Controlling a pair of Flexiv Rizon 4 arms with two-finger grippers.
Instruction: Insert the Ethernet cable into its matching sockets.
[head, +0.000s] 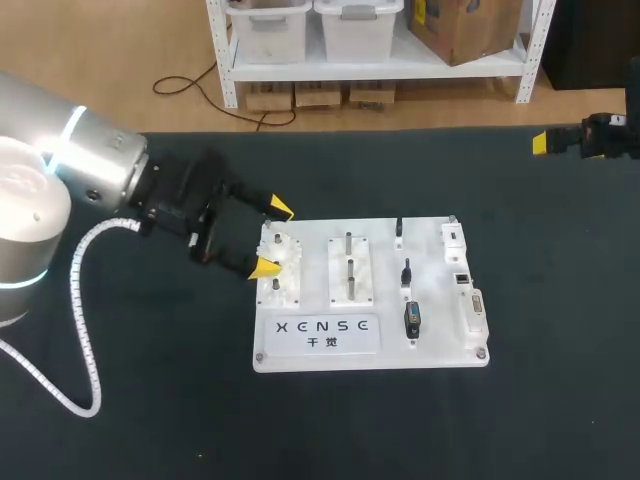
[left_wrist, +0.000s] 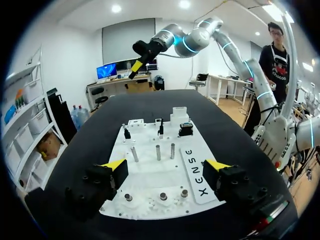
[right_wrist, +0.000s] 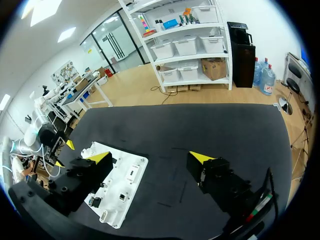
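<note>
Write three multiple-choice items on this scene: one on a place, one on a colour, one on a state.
1. Where is the left claw?
A. at the board's left end
B. at its right end
C. beyond its far edge

2. What colour is the board?
A. red
B. white
C. blue

3. How is the right claw?
A. shut on a cable
B. shut on a peg
C. open, holding nothing

Answers:
1 A, the head view shows it at the board's left end.
2 B, it is white on the black table.
3 C, its wrist view shows it spread with only board and table between.
</note>
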